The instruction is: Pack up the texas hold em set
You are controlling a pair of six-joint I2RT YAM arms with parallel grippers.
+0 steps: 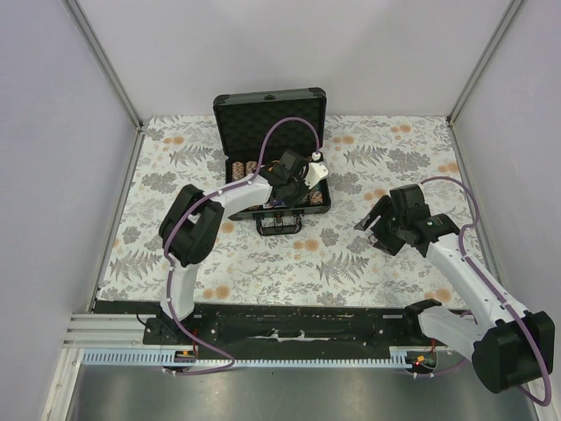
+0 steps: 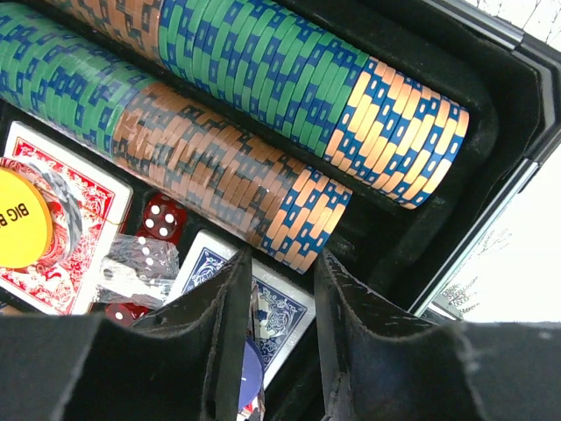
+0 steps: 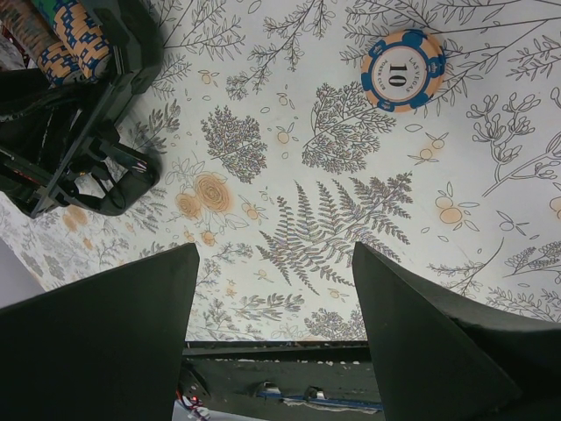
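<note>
The dark briefcase (image 1: 270, 112) of the texas hold em set lies open at the back of the table, lid up. My left gripper (image 1: 296, 186) reaches down into it. In the left wrist view its jaws (image 2: 280, 263) stand apart over the blue card deck (image 2: 285, 307), and a blue round button (image 2: 248, 377) lies by the left finger. Rows of green, brown, orange and blue chips (image 2: 263, 88) fill the slots. A red deck (image 2: 66, 237), a yellow button (image 2: 19, 219) and red dice (image 2: 162, 219) lie beside them. My right gripper (image 3: 276, 254) hangs open over the cloth.
One loose blue and orange chip marked 10 (image 3: 403, 70) lies on the floral tablecloth (image 1: 351, 263) ahead of my right gripper (image 1: 372, 224). The case corner (image 3: 114, 44) shows at the upper left of the right wrist view. Grey walls enclose the table on three sides.
</note>
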